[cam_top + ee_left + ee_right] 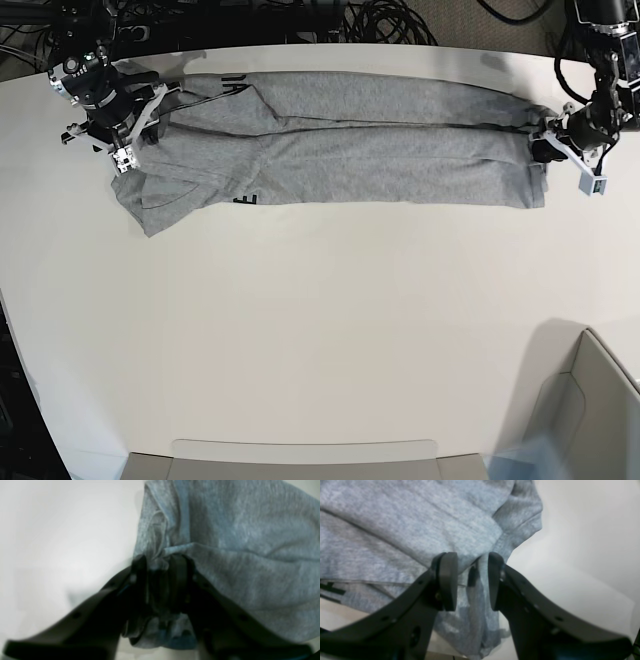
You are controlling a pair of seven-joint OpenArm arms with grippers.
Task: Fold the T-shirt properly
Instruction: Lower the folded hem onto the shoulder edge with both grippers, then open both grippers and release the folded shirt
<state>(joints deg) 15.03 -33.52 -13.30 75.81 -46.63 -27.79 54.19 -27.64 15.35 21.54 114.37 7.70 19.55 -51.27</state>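
Grey heather T-shirt (340, 150) lies stretched left to right along the far part of the white desk (330, 330), folded lengthwise into a long band. 1 fold line runs the whole length of the band. At the band's left end a sleeve (150, 205) spills toward the near side. Black lettering (246, 199) peeks out at the near edge close to that sleeve, and more shows at the far edge near the left end.

Right gripper (472, 580), at the left end of the shirt in the base view: its fingers (448, 580) stand a little apart with nothing pinched between them. Cloth lies below the fingers, and a strip of black lettering (330, 590) shows at the left edge of the wrist view.

Left gripper (160, 580), at the right end of the shirt in the base view: wrist view is blurred, but the fingers (178, 580) close around a gathered wad of grey fabric, with cloth bulging above and below them.

Both arms sit at the far corners of the desk, well apart, with the shirt spanning between them. Dark cables (380, 20) lie beyond the far edge. A pale bin (590, 410) occupies the near right corner.
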